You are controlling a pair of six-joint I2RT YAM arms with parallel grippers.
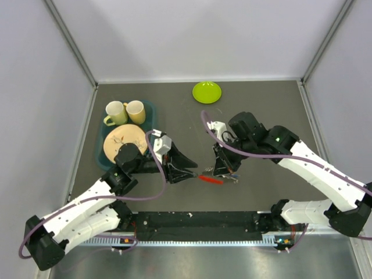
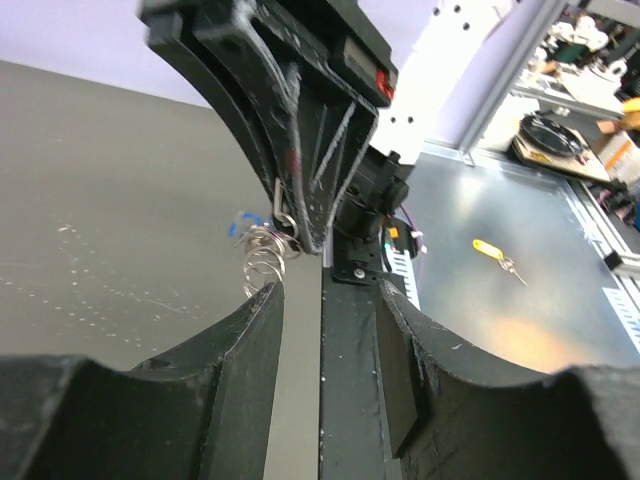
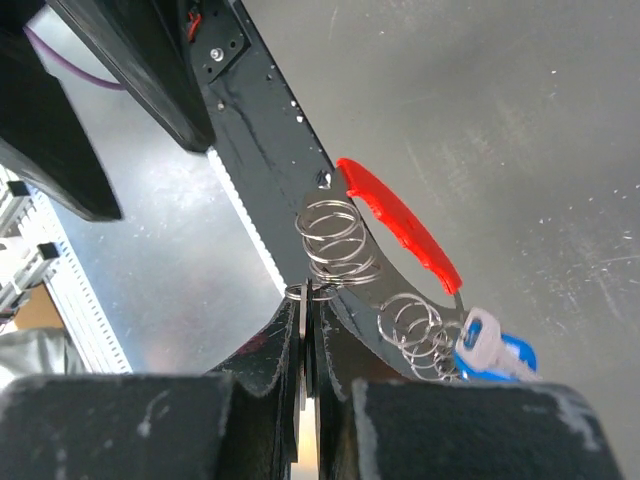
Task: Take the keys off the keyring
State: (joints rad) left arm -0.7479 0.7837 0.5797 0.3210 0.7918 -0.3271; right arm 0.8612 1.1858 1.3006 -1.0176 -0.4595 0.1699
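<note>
Right pincer [image 3: 308,312] is clenched on one loop of the keyring [image 3: 335,240], holding it in the air above the counter [image 3: 520,120]; red key [image 3: 400,225] and blue key [image 3: 497,345] trail from the coils; left pincer [image 2: 330,290] stands released and empty, facing the ring, probably placed to pull a key free.

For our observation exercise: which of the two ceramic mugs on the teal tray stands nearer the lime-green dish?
The yellow ceramic mug, standing right of the pale green mug, toward the lime-green dish.
</note>
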